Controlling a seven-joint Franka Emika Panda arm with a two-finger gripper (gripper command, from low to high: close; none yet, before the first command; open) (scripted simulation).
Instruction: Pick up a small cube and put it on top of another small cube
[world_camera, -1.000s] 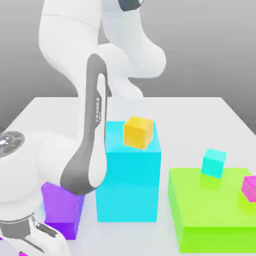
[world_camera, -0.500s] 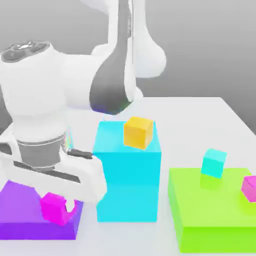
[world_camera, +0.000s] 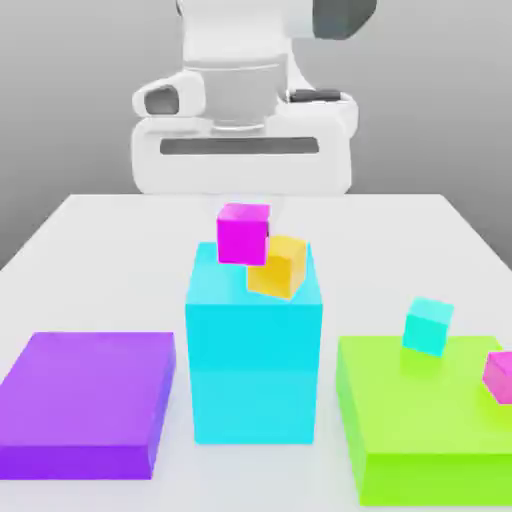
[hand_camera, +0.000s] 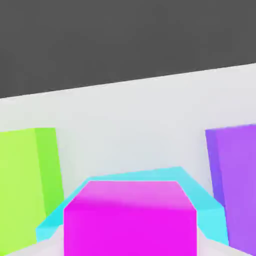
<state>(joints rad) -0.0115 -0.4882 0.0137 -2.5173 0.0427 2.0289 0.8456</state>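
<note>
The gripper (world_camera: 243, 195) hangs under the wide white hand of the arm, above the tall cyan block (world_camera: 255, 350). Its fingers are hard to make out in the exterior view, so I cannot tell for sure if they press on something, but the small plain magenta-pink cube (world_camera: 243, 233) sits directly below the hand, up in the air. In the hand view this magenta cube (hand_camera: 129, 220) is very close to the camera, with the cyan block (hand_camera: 205, 202) under it.

The small plain yellow-orange cube (world_camera: 277, 266) rests on top of the cyan block. The magenta cube is a little higher and toward the exterior view's left of it, overlapping its upper corner.

Around the block, on the white table (world_camera: 110, 260), lie a flat purple slab (world_camera: 85, 400) and a flat lime-green slab (world_camera: 430, 420).
</note>
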